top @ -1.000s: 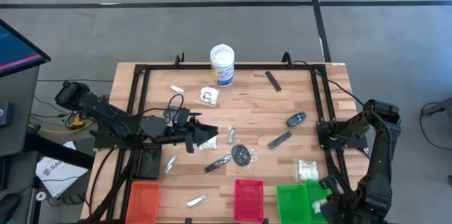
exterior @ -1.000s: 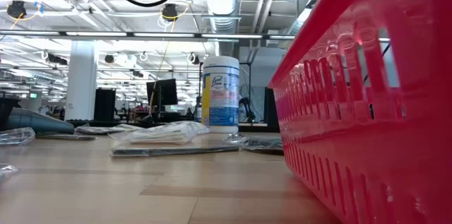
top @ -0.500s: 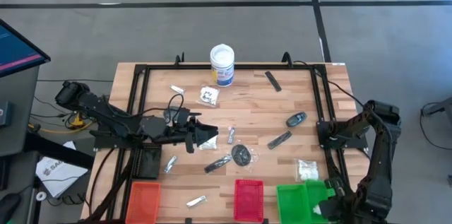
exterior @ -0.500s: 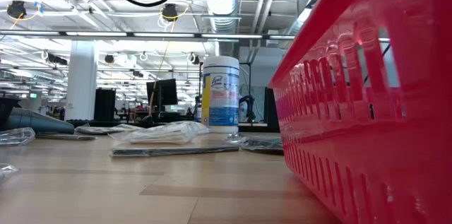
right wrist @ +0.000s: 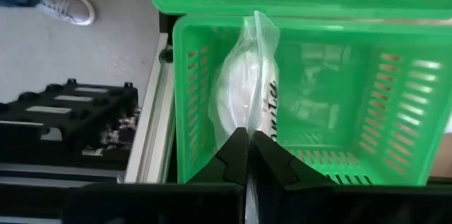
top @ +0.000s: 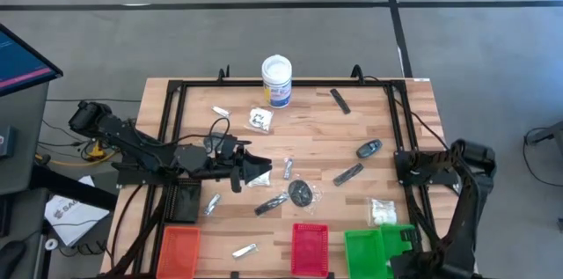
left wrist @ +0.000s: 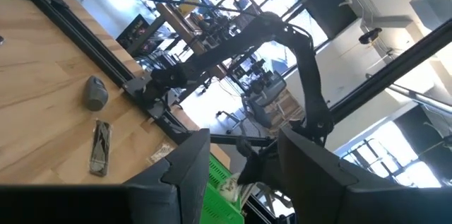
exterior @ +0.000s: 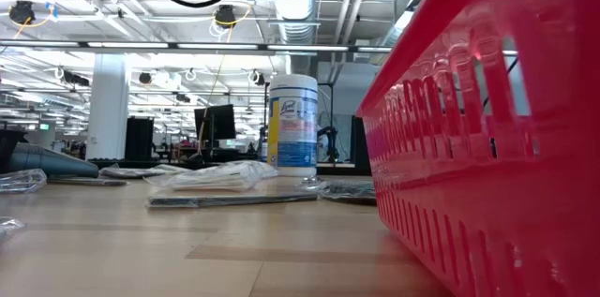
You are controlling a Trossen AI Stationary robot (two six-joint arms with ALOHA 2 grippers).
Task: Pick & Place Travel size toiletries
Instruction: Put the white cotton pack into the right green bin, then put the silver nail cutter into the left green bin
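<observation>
My right gripper [right wrist: 248, 155] is pinched shut on a clear packet [right wrist: 245, 90] of white contents, hanging over the green tray [right wrist: 395, 104]. High view, lower right: my arm has swung inward over that tray since a second ago. Release is likely next. Left gripper [top: 255, 171], mid-left, stays half-open, idle.

My right arm [top: 462, 200] drew back toward the near edge of the table, its elbow sliding a little inward and its wrist dropping out of the overhead picture's bottom. My right gripper [right wrist: 248, 155], which had shown beside the green tray [top: 365, 253] with a clear packet [right wrist: 244, 90] pinched in it, carried that packet along and hung it over the tray.
</observation>
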